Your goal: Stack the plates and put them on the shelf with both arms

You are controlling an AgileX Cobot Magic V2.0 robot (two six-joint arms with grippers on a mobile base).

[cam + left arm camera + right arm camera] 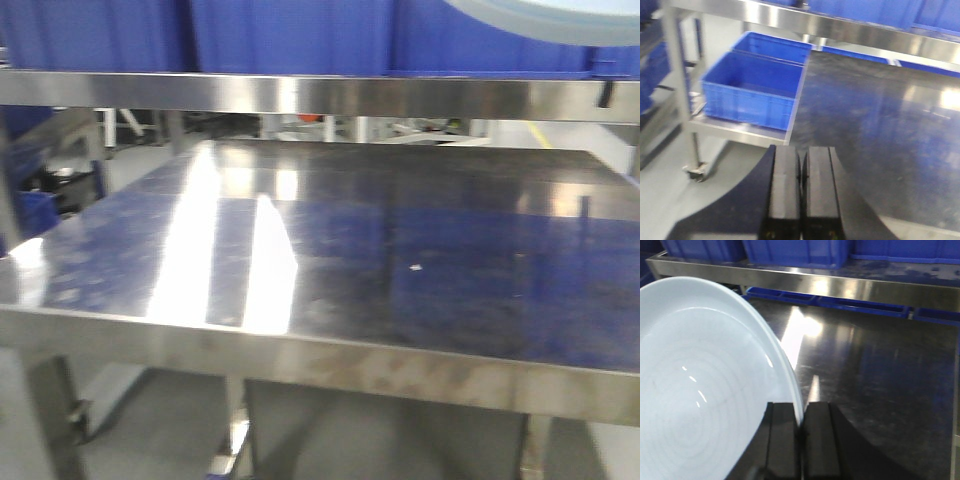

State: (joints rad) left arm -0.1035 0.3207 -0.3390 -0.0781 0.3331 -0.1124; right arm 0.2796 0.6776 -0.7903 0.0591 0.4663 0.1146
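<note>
**Plate in my right jaws, shelf deck ahead**

I judge this to be the placing step. My right gripper (801, 412) is clamped on the rim of a pale glossy plate (700, 380). The rim runs down into the slot between my two pads at 6 o'clock, and the dish spreads from there toward 9 and 10 o'clock, tilted rather than flat. The rim looks doubled along its edge, but I cannot tell whether I hold one plate or a stacked pair. The front camera catches only a pale arc of it (560, 22) at the top right, above the upper front rail (300, 95).

My left gripper (801, 155) has its pads drawn nearly together with nothing between them. It hangs over the near edge of the steel deck (400, 250), and a blue crate (752, 90) sits on a lower neighbouring rack at 10 o'clock.

The shelf (850, 287) lies ahead of both wrists, its deck bare and shiny, with blue crates (290, 35) on the tier above.

The next move, as I see it, is to bring the plate down under that rail, level it over the deck and set it flat before easing my pads apart. A one-sided grip on a slick rim could slip, so my left jaws could steady the far edge.
</note>
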